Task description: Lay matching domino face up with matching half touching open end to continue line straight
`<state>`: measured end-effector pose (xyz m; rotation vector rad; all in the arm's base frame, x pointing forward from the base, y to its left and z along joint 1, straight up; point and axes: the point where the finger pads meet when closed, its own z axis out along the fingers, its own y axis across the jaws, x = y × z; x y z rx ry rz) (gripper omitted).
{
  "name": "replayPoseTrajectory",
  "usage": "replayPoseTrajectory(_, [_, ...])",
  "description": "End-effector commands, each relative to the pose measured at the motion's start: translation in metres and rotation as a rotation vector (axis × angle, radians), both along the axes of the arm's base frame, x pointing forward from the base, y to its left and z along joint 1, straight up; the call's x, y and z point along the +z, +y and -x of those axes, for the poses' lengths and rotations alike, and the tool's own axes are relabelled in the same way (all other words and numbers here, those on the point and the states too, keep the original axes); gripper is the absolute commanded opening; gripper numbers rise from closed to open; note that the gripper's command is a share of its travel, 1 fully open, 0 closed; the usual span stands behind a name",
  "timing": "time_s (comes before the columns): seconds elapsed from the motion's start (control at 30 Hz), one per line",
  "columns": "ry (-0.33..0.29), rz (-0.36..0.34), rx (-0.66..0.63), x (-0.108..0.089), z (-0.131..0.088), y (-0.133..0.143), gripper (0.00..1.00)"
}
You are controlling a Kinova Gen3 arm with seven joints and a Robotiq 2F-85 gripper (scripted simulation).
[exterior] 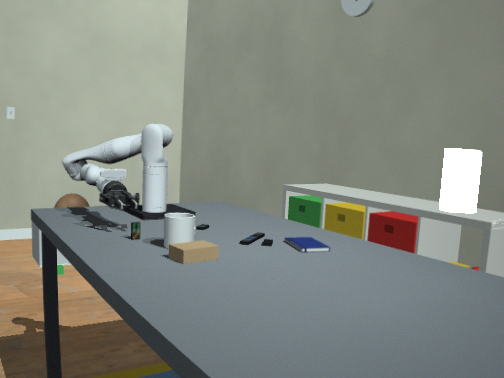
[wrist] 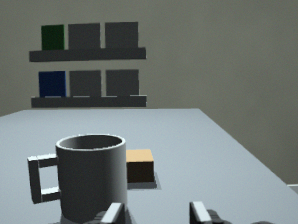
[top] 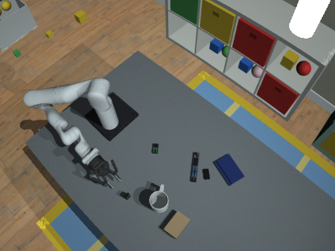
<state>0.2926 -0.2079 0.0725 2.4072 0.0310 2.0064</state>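
My gripper (top: 116, 184) (exterior: 128, 206) (wrist: 156, 215) is open and empty, above the table behind a domino (top: 126, 195) (exterior: 135, 231) that stands upright with green and orange pips facing away from me. It is apart from the fingers. The line of dominoes (top: 195, 167) (exterior: 252, 238) shows grey pips at its back end, blue pips in the middle and purple at its front end. A face-down domino (top: 206, 174) (exterior: 267, 242) lies right beside the line, apart. A domino with green pips (top: 155, 148) (exterior: 202, 227) lies face up. A dark domino (top: 153, 186) lies by the mug handle, its face unclear.
A white mug (top: 159, 201) (exterior: 179, 230) (wrist: 92, 177) stands right of the upright domino. A tan block (top: 177, 224) (exterior: 194, 252) (wrist: 140, 165) lies beyond it. A blue book (top: 228, 169) (exterior: 306, 244) lies right of the line. The table edge (top: 68, 193) runs left of the gripper.
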Motion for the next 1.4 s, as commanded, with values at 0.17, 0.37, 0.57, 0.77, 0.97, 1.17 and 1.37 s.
replayPoseTrajectory(0.17, [-0.003,-0.012,0.000,0.002,0.001,0.001,0.47])
replayPoseTrajectory(0.37, [-0.003,-0.011,-0.001,0.003,0.000,0.001,0.47])
replayPoseTrajectory(0.57, [-0.003,-0.011,-0.001,0.005,-0.003,0.000,0.47])
replayPoseTrajectory(0.77, [-0.003,-0.010,-0.002,0.008,-0.007,-0.001,0.47])
replayPoseTrajectory(0.97, [-0.002,-0.010,-0.003,0.011,-0.010,-0.001,0.47])
replayPoseTrajectory(1.17, [-0.002,-0.009,-0.003,0.016,-0.017,-0.002,0.47])
replayPoseTrajectory(1.37, [-0.002,-0.009,-0.004,0.023,-0.025,-0.003,0.47])
